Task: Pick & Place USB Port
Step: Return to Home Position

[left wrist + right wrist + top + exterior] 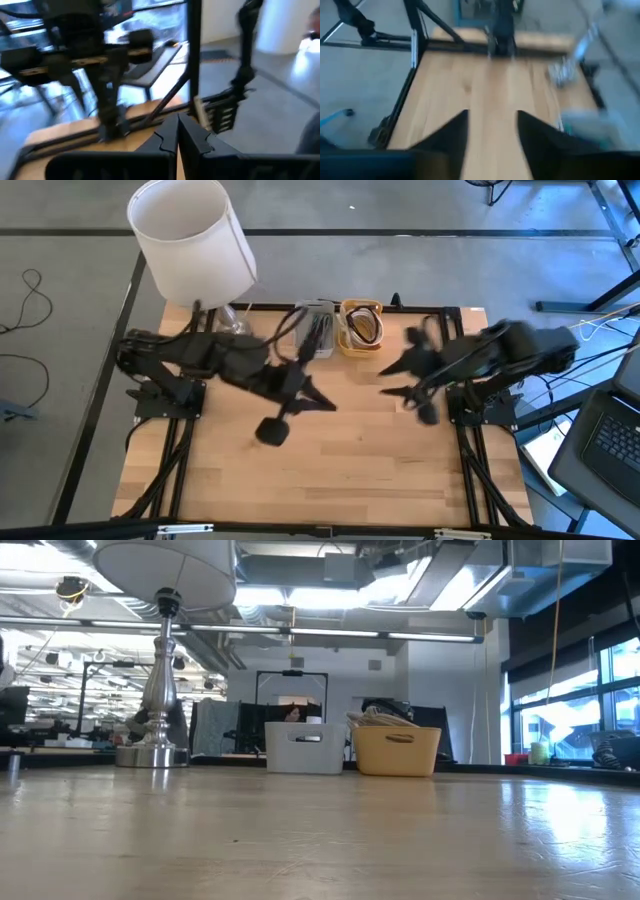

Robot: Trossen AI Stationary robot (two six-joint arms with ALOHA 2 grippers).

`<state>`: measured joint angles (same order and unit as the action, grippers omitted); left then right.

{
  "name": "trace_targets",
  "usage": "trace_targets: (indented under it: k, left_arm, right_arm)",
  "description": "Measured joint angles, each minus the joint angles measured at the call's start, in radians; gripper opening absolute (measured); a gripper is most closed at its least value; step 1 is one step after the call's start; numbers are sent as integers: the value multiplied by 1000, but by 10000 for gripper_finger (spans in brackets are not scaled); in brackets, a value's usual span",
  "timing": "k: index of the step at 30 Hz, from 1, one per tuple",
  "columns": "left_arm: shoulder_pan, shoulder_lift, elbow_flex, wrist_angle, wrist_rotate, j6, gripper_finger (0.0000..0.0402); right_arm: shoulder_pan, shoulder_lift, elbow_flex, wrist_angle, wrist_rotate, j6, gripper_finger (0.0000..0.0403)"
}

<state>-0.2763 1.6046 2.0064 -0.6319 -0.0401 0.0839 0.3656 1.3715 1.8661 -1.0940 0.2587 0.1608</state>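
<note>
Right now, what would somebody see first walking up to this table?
The tall lamp with its big white shade, at the far left corner of the table. Then the gray bin and yellow bin, side by side at the far edge. Both dark arms hang above the table: left hand shut, right hand open, both empty.

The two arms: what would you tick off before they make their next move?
1. Left gripper empty: ok, shut on nothing.
2. Right gripper empty: ok, open, only table between its fingers.
3. Cables inside yellow bin: ok, seen from above.
4. Arms apart: ok, a gap shows between the grippers from above.
5. Lamp upright: ok.
6. Arms folded back home: not ok, both reach over the table.
</note>
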Motion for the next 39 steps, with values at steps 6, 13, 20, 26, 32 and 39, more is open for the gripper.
trace_targets:
  k: [6, 13, 20, 26, 32, 39]
  left_arm:
    - [-70, -30, 0, -167, -186, 0, 2]
    - [-79, -234, -274, -193, -268, -129, 2]
    - [-254, -739, -851, 198, -492, -275, 2]
    - [-361, -1037, -1238, 357, -662, -416, 2]
    - [-398, -1180, -1399, 392, -700, -432, 2]
    - [-405, -1260, -1494, 210, -660, -491, 2]
  right_arm:
    - [-27, 103, -70, 404, -9, -381, 15]
    - [-204, 102, -69, 420, -273, -394, 5]
    - [-251, -22, -97, 202, -260, -254, 2]
    - [-207, -251, -383, 167, -93, -41, 1]
    - [-171, -508, -757, 360, -54, 174, 1]
    - [-167, -675, -1133, 534, -45, 309, 0]
